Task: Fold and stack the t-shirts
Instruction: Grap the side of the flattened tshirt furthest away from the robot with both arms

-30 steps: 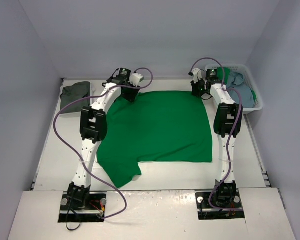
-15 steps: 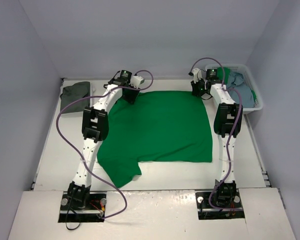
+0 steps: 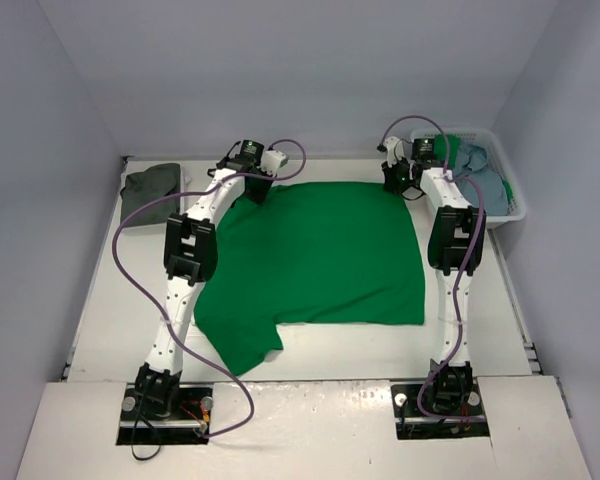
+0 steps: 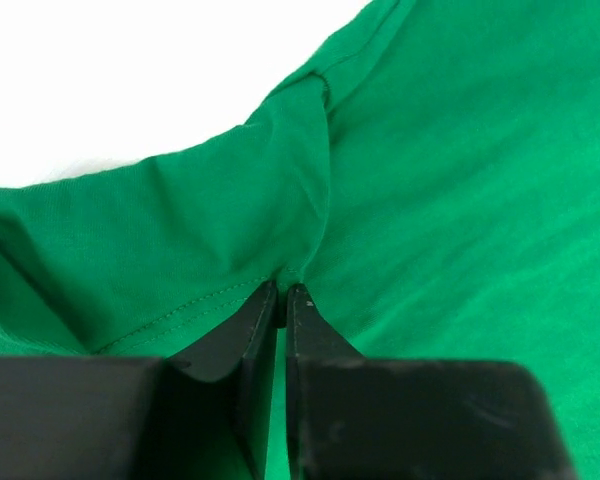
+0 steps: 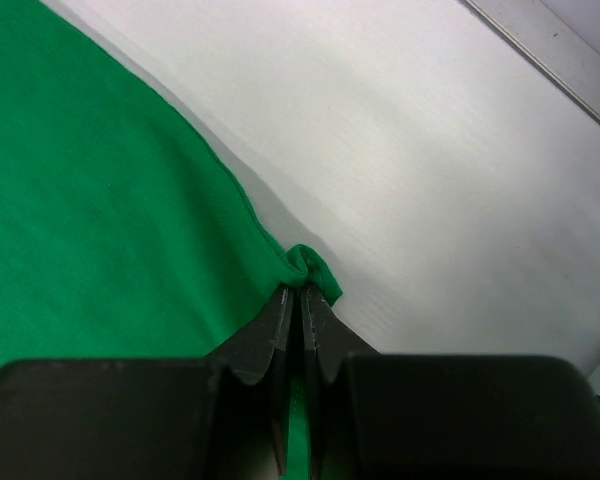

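A bright green t-shirt [image 3: 320,255] lies spread over the middle of the table. My left gripper [image 3: 257,190] sits at its far left corner, shut on a pinch of the green cloth [image 4: 280,240] by a seam. At the far right corner my right gripper [image 3: 408,188] is shut on a small bunched fold of the same shirt's edge [image 5: 305,265]. A folded dark grey t-shirt [image 3: 150,188] rests at the far left of the table. A light blue-grey t-shirt [image 3: 485,180] and some green cloth [image 3: 446,148] lie in the basket.
The white plastic laundry basket [image 3: 515,205] stands at the far right, beside my right arm. Grey walls close in the table on three sides. Purple cables loop off both arms.
My left gripper has closed on the green shirt's far left corner. The right gripper and the shirt have stayed put.
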Tool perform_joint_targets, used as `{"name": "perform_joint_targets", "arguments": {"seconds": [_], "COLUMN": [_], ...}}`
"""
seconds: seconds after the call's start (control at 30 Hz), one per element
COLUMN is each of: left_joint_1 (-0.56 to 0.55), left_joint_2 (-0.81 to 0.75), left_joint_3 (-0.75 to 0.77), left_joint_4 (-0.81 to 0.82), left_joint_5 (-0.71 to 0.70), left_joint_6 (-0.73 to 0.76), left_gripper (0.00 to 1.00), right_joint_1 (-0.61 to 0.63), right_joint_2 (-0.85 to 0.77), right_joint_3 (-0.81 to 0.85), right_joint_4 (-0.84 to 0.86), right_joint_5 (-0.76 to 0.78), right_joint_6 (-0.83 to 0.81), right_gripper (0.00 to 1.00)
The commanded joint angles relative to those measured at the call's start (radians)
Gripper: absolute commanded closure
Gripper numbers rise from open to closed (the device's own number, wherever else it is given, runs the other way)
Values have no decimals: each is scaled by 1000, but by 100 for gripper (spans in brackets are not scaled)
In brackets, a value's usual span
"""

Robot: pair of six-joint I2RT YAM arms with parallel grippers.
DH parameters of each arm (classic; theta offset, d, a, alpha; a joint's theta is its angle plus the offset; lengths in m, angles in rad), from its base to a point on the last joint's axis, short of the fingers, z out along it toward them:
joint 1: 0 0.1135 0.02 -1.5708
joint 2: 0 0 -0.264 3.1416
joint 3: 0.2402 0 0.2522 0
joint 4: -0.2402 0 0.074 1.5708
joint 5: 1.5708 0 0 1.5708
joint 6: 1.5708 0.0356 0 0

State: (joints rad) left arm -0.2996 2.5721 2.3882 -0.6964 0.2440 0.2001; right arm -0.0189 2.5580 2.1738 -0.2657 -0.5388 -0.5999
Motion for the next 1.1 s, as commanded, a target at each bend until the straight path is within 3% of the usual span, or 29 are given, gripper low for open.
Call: {"name": "perform_joint_targets", "arguments": {"seconds": [0.0, 0.37, 0.63, 1.07], "left_joint_1": [5, 5, 5, 7], "left_joint_2": [-116, -276, -342, -400], "left_joint_3": [13, -83, -133, -178], "left_joint_4": [46, 81, 86, 26], "left_joint_5": [-23, -38, -28, 66], "left_joint_6": [-5, -1, -11, -27], "left_gripper": [100, 100, 100, 100], "right_joint_1": [13, 42, 108, 135], "right_joint_2": [-24, -99, -260, -291], "right_joint_3": [-54, -98, -342, -355], "right_joint_4": [-136, -83, 108, 201], "right_joint_5": [17, 66, 161, 348], "right_joint_6": [12, 37, 61, 107], "right_gripper": [100, 100, 100, 100]}}
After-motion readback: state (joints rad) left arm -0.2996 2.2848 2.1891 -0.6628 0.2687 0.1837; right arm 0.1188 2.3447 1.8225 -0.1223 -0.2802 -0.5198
